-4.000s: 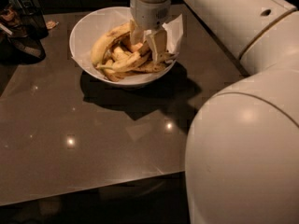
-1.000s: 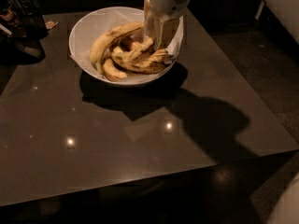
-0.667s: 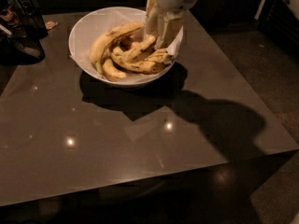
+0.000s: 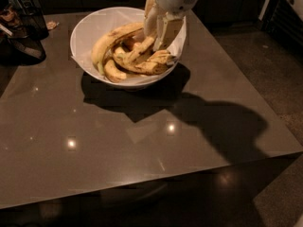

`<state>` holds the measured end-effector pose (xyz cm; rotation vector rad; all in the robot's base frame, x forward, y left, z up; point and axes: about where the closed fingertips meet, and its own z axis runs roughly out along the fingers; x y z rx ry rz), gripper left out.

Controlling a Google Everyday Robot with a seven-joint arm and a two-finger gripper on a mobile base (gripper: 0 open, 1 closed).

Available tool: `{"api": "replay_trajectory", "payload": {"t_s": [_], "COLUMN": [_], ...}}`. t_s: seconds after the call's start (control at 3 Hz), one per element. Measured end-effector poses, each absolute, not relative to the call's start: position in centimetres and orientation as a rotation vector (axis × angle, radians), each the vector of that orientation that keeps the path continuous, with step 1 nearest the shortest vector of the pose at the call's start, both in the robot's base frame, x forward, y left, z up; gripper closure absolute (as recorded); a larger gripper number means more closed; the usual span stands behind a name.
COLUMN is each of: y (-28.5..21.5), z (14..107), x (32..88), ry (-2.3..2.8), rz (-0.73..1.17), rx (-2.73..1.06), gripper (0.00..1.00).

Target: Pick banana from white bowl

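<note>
Upper centre on the bench [image 4: 94, 141], the claw [image 4: 158, 41] sits low in the white bowl [image 4: 80, 32] at the banana [image 4: 135, 53] atop the pile, grip impossible to tell; a firm hold and straight lift should spare its neighbours.

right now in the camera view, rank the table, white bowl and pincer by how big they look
1. table
2. white bowl
3. pincer, down in the bowl's right side among the bananas; clearly smallest
</note>
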<state>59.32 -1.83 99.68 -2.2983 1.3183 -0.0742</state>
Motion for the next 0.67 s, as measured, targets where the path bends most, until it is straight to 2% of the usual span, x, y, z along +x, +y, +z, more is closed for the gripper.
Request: {"api": "replay_trajectory", "payload": {"t_s": [0.67], "y": [-1.0], "z": [102.3], "x": [53.3], "ry": [1.222], "rz": [0.006], "rx": [-2.186], "gripper": [1.0]}}
